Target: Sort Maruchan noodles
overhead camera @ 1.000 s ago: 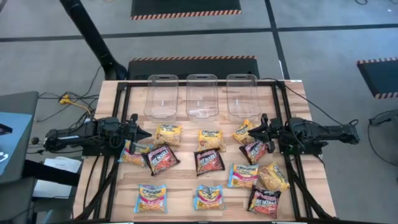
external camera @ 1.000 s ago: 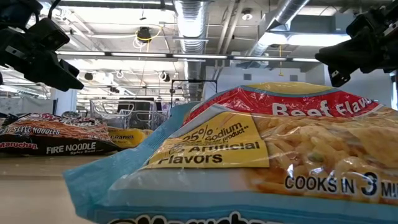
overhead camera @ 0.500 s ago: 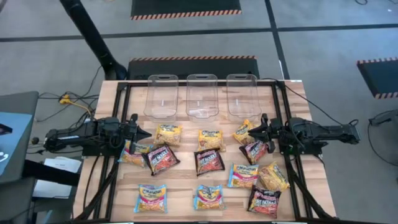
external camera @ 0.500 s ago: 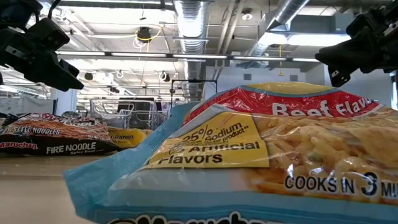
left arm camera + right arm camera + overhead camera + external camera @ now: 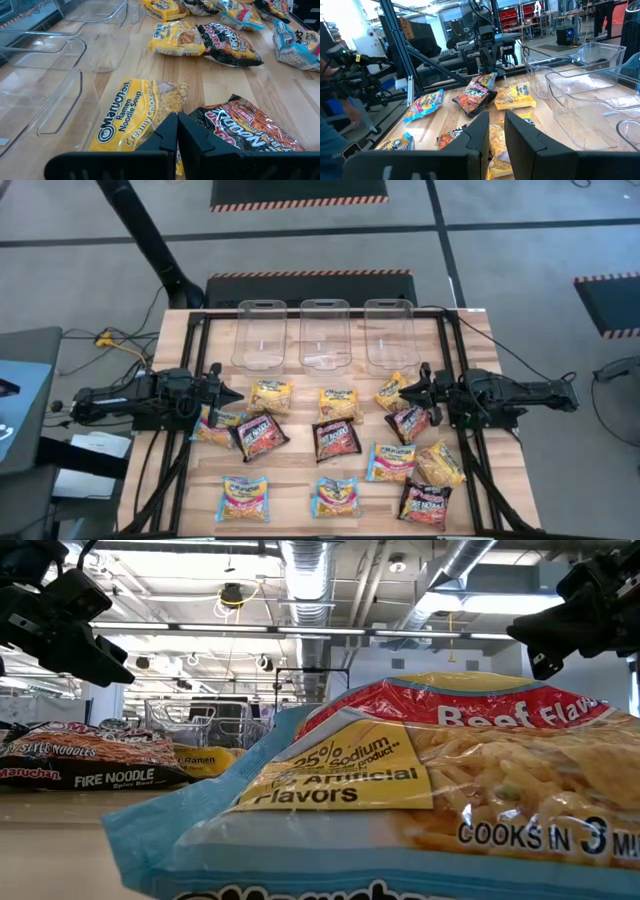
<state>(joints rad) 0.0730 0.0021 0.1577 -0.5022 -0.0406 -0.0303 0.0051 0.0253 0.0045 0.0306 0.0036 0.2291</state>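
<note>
Find the Maruchan noodles [image 5: 336,440] scattered over the table [image 5: 296,472] across the centre and lower half of the high view, none in the three clear bins [image 5: 325,335] lined along the upper centre. Read the left gripper [image 5: 232,394], at centre left, as pressed together and empty, poised beside a creamy chicken packet [image 5: 271,396]. Read the right gripper [image 5: 412,393], at centre right, as standing a little apart with nothing clamped, nosing over a yellow packet [image 5: 392,390] with a black-red packet [image 5: 410,422] just below it in the frame. Those tips do not touch the wrapper but only hang above it.

To do the first pick well:
- Fix one bin per kind at the start and keep to it.
- Begin with the yellow packet nearest each gripper, being closest to the bins.
- Spread the left fingers before descending; shut as they are, would only push the packet along.
- Pinch a crimped edge or corner rather than the flat middle, since crinkly film probably slides and buckles.
- Lift clear before travelling, so as not to drag the overlapping neighbour.
- Release low inside the bin.
</note>
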